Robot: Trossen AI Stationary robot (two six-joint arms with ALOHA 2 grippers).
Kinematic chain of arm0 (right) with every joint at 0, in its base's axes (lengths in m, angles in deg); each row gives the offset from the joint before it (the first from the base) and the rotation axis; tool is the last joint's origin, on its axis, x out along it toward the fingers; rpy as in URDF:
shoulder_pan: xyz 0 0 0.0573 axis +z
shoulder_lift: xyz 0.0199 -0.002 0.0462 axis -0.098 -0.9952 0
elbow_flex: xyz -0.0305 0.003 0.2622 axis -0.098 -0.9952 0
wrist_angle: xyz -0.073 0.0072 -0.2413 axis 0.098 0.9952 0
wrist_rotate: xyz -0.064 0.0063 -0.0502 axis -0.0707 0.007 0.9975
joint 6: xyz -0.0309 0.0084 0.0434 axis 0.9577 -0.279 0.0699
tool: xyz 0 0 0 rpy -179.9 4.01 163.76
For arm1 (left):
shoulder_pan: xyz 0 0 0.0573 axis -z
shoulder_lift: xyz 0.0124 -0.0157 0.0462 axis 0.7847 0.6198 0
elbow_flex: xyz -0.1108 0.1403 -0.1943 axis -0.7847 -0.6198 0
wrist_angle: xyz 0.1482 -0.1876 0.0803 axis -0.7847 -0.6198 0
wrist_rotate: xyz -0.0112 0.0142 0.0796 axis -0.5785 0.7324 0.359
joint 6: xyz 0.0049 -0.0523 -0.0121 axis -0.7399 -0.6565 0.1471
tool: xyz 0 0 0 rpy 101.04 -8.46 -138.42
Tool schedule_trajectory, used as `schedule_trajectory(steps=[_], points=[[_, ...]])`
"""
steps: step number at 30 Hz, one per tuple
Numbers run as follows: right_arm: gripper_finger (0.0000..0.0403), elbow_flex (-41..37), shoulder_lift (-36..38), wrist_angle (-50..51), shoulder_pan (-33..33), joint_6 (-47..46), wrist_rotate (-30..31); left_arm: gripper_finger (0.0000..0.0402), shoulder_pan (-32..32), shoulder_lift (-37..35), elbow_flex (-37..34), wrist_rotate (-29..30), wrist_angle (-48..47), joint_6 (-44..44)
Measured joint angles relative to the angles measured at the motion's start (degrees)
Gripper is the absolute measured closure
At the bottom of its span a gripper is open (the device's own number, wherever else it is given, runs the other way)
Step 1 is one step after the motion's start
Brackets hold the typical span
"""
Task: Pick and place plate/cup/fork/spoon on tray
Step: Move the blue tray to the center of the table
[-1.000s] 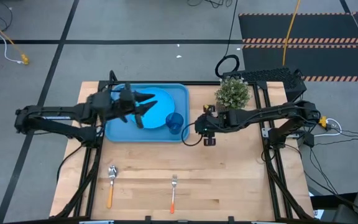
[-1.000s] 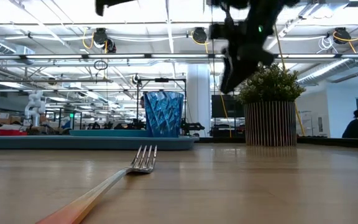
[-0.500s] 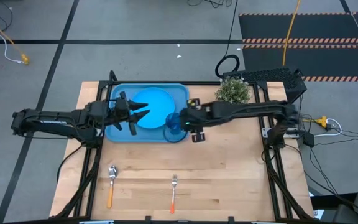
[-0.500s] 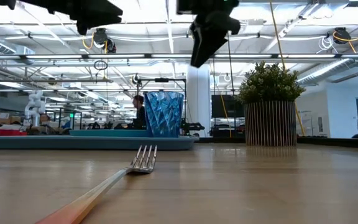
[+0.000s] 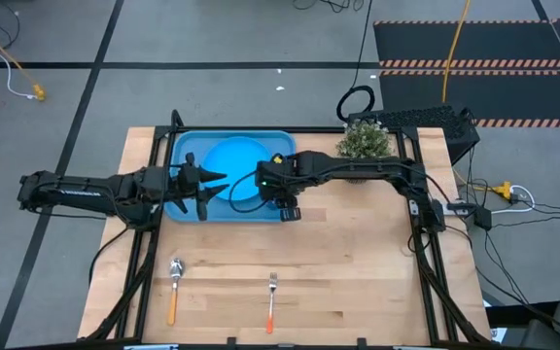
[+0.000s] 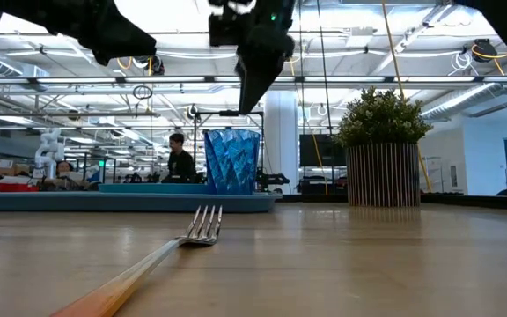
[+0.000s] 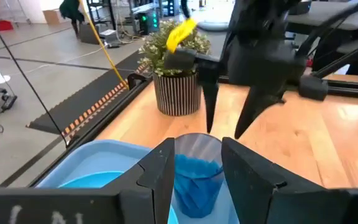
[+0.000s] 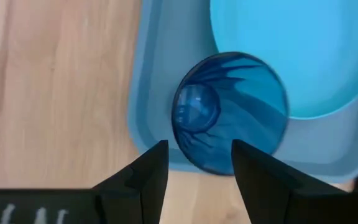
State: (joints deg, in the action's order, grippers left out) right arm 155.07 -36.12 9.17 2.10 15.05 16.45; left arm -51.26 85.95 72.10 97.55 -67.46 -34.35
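Wooden bench (image 5: 358, 282): both grippers' fingers apart, right gripper (image 6: 252, 84) above the cup (image 8: 230, 112) in the tray (image 5: 181, 146), left gripper (image 5: 205, 187) alongside.

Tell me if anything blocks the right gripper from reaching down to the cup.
Nothing visible does. The right gripper hangs open directly above the cup, which stands upright in the tray beside the plate.
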Motion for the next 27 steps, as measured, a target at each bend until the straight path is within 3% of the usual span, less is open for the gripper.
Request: schedule_trajectory(steps=[16, 27], points=[[0.0236, -1.7, -2.7, -1.4, -1.0, -2.7, 0.3, 0.0266, 2.7, -0.5, -0.8, -0.1, -0.3, -1.8], [0.0236, -4.7, 6.5, 0.8, 3.2, -12.2, 1.6, 0.0266, 2.9, -0.5, -0.8, -0.1, -1.4, -1.7]])
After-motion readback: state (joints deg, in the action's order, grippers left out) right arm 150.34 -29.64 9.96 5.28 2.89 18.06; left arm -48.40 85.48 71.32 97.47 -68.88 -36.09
